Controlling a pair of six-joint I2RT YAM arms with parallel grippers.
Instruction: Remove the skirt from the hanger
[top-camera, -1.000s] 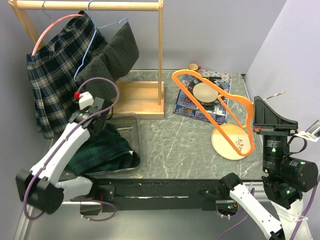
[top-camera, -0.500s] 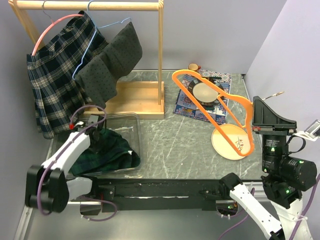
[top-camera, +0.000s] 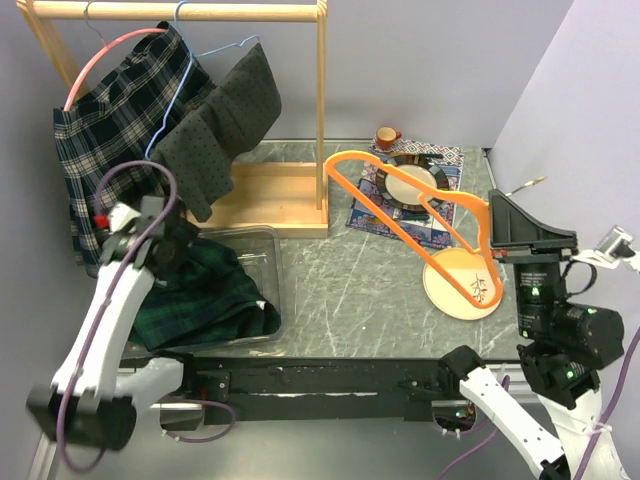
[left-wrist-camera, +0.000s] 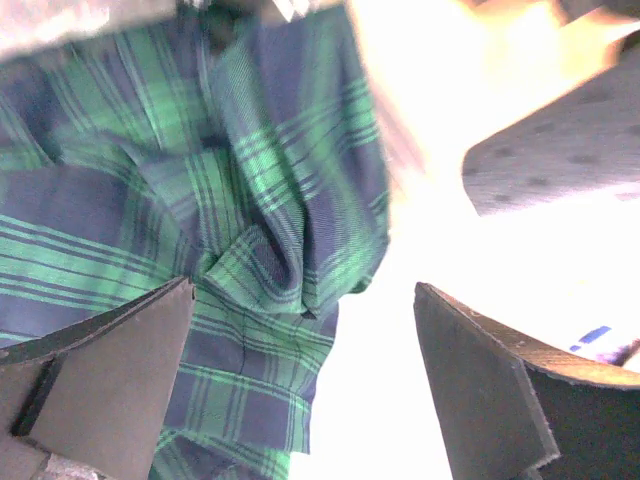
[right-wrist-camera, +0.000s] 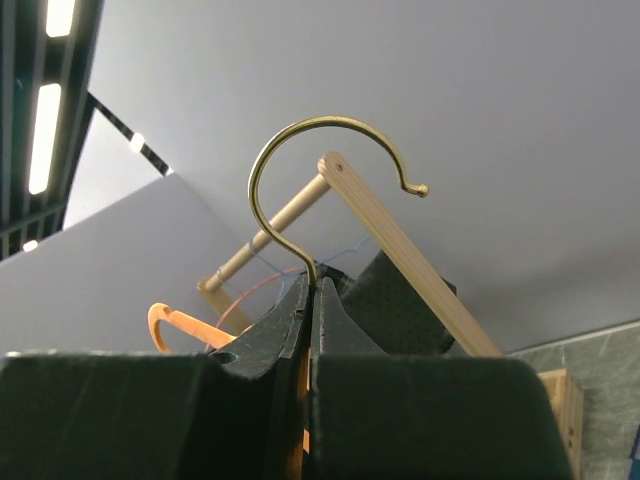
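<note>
Lifted out of the bin (top-camera: 268, 240), left fingers (left-wrist-camera: 110, 370) spread wide above the green plaid skirt (top-camera: 215, 300) lying inside it, near left on the counter (top-camera: 350, 285); right fingers (right-wrist-camera: 265, 345) pinch the orange hanger (top-camera: 410, 200) by its hook.

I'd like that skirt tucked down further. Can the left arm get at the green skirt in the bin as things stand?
Likely yes. The left tool hangs open right over the green skirt, which lies loose in the clear bin, and nothing sits between them.
</note>
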